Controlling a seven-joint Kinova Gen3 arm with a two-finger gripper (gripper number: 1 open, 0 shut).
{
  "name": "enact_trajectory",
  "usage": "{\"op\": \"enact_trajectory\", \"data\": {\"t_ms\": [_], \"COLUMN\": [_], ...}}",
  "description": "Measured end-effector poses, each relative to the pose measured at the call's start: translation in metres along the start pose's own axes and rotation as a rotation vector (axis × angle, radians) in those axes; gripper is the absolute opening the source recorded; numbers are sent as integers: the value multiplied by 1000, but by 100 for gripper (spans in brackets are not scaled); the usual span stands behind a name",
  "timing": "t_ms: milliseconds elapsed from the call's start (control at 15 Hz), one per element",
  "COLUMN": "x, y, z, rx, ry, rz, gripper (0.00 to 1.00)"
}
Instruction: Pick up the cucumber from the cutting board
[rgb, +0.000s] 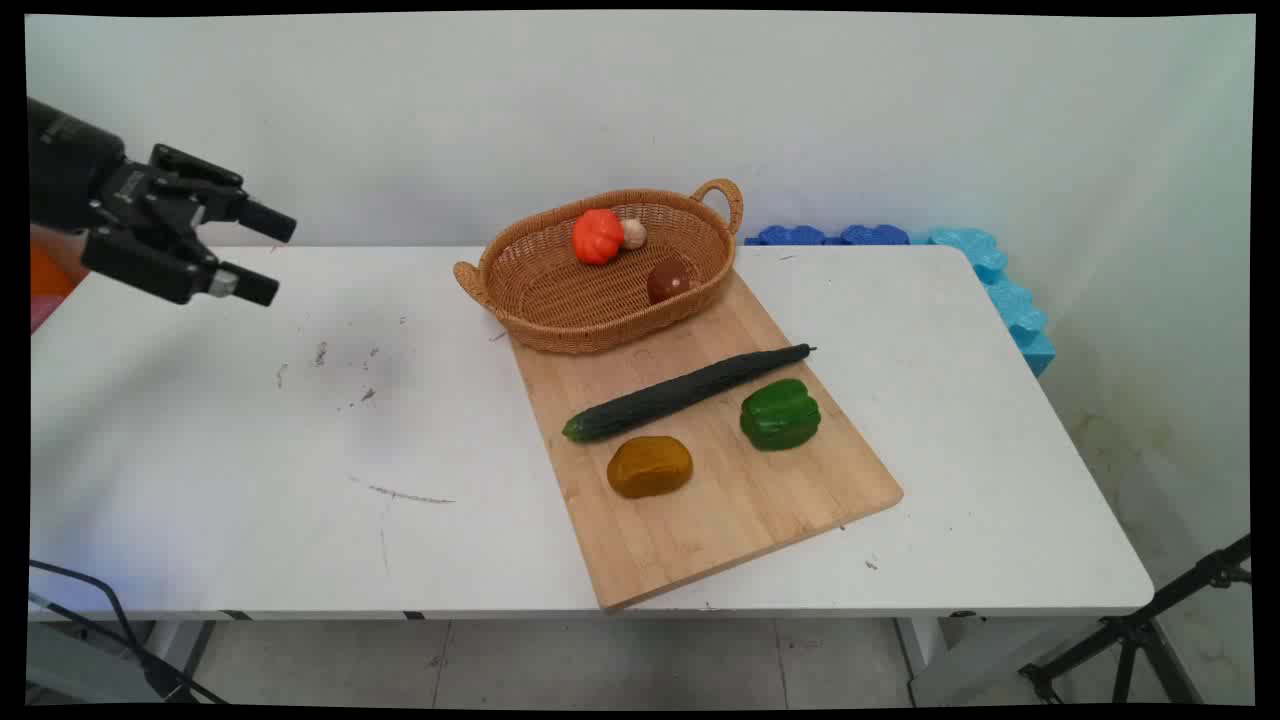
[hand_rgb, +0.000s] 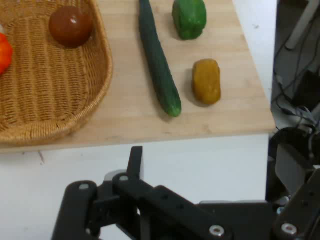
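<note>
My gripper (rgb: 266, 256) hangs open and empty above the table's far left, well apart from everything. In the hand view one finger (hand_rgb: 135, 160) rises over bare table short of the wooden board (hand_rgb: 130, 125). On the board (rgb: 720, 520) lie a long dark cucumber (rgb: 690, 390) (hand_rgb: 157, 60), a green pepper (rgb: 780, 413) (hand_rgb: 189, 17) and a yellow-brown lump (rgb: 650, 466) (hand_rgb: 206, 81). A wicker basket (rgb: 560, 330) (hand_rgb: 100, 75) on the board's far end holds an orange pumpkin (rgb: 598, 236), a small mushroom (rgb: 633, 233) and a dark red-brown ball (rgb: 668, 281) (hand_rgb: 70, 26).
Blue foam pieces (rgb: 1000, 290) line the table's far right edge against the wall. A black tripod (rgb: 1140, 630) stands on the floor at the lower right. Scuff marks (rgb: 400, 494) dot the white tabletop between the gripper and the board.
</note>
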Motion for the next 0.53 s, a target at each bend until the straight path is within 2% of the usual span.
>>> {"op": "enact_trajectory", "data": {"t_ms": [400, 533], "x": [34, 55], "y": [11, 15], "z": [39, 61], "rx": [60, 85], "ry": [11, 14], "rz": [-33, -52], "gripper": [100, 100]}}
